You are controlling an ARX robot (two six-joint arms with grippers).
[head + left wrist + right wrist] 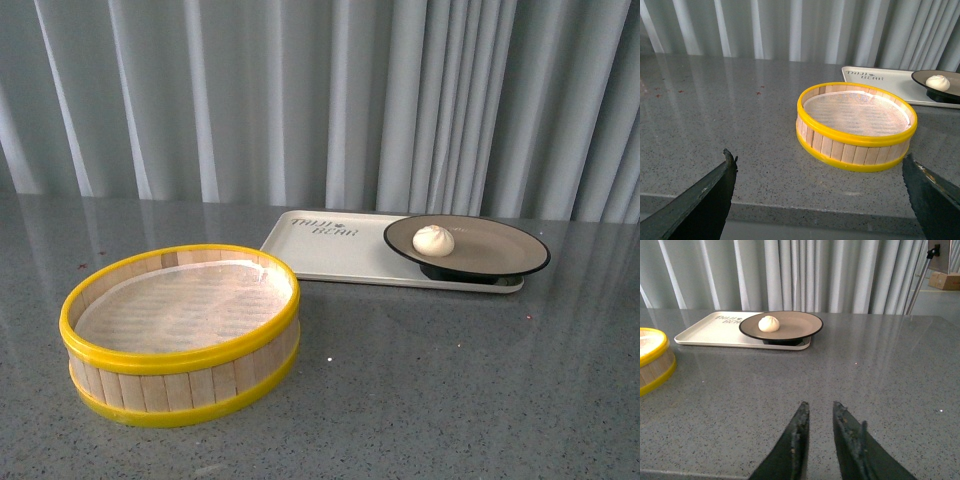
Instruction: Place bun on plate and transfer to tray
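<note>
Bun point(433, 240) sits on the plate point(500, 250), left of the plate's centre, and the plate rests on the right end of the tray point(320, 250) with its rim overhanging the tray's right edge. Judged from this layout, both parts of the task look done — what remains is keeping the arms clear without disturbing anything.

Neither arm shows in the front view. The left gripper point(820, 195) is spread wide with nothing between its fingers, hovering low at the table point(450, 400) edge and well apart from the steamer basket point(180, 335). The right gripper point(818, 440) is nearly closed, a narrow gap between its fingers, holding nothing, and it hangs well short of the tray.

To finish well, any retreat should go up and back, away from the overhanging rim — a nudge there could tip the plate.

The basket holds only a pale liner point(185, 305). The tray carries the plate and printed lettering point(322, 227) on its bare left part.
</note>
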